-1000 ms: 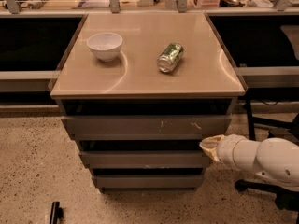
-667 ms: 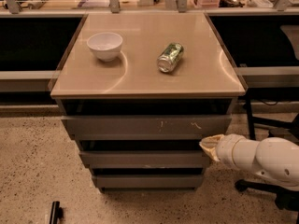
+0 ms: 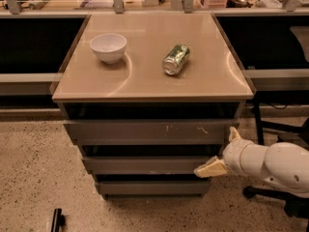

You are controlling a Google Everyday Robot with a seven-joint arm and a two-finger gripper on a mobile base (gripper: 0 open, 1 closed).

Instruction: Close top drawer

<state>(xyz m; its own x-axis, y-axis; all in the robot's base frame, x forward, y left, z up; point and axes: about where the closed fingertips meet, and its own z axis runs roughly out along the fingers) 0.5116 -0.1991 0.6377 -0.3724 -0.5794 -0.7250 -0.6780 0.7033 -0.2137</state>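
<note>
The wide grey handleless top drawer (image 3: 145, 129), with whitish scratches right of centre on its flat front, sits mid-frame just under the glossy tan top of the bench (image 3: 145, 83), with a dark gap above the panel. Two shorter grey drawer fronts (image 3: 145, 165) step down beneath it. The white arm's claw (image 3: 221, 152) comes in from the lower right of the frame, spread apart and gripping nothing. Its tan lower tip lies at the right end of the middle front, and its upper tip is by the top drawer's lower right corner. On the bench stand a small white bowl (image 3: 108, 47), upper left, and a green metal can (image 3: 176, 59) lying on its side
</note>
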